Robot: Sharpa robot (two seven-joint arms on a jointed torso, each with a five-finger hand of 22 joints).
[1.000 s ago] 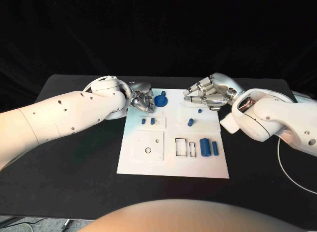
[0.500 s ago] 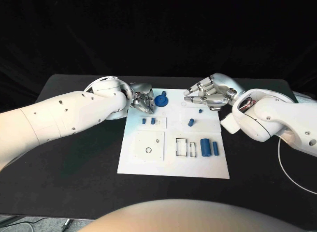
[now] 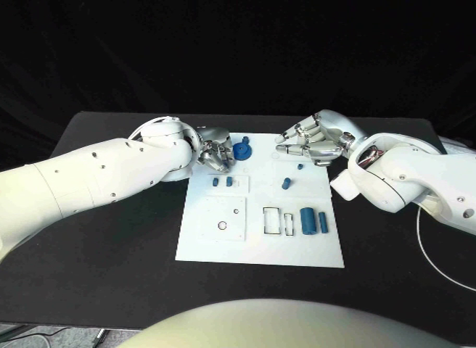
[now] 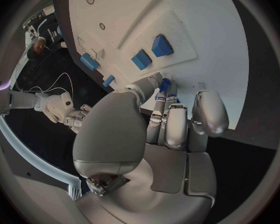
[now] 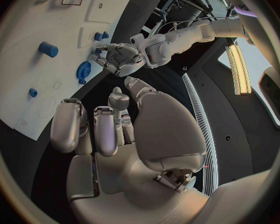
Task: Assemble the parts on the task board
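White rectangular task board (image 3: 261, 246) is laid mid-worktop (image 3: 112, 246), studded with small blue parts (image 3: 308, 220). A round blue part (image 3: 241, 151) lies beside left hand (image 3: 212, 151) fingers; right hand (image 3: 313, 143) fingers are curled, empty.

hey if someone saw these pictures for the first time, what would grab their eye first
Probably the white task board in the middle of the black table, dotted with small blue parts. Next, the two silver robot hands at its far edge: the left robot hand beside a round blue gear-like part, the right robot hand at the far right corner, seemingly holding nothing.
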